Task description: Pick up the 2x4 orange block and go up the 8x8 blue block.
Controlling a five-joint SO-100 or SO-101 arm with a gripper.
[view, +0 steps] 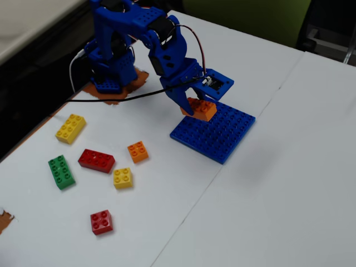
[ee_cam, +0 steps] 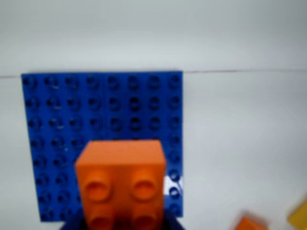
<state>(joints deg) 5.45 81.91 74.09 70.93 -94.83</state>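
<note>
Gripper [view: 196,108] clamped on the 2x4 orange block [view: 200,108], jaws pressed to its sides, holding it over the far-left corner of the 8x8 blue block [view: 222,136] as seen in the fixed view; cannot tell whether brick touches plate or hangs just above; in the wrist view, orange block [ee_cam: 121,184] filling the lower middle, studs toward the camera, blue baseplate [ee_cam: 62,120] spread behind it on the white table [view: 278,194]; blue arm [view: 161,50] bent over from its base at the table's far-left edge; loose bricks lying well apart from the plate on the left: yellow 2x4 [view: 70,128], green 2x4 [view: 61,171], red 2x4 [view: 96,160], small orange 2x2 [view: 137,151], yellow 2x2 [view: 122,178], red 2x2 [view: 101,222]; black cable [view: 122,99] trailing across the table from the arm.
</note>
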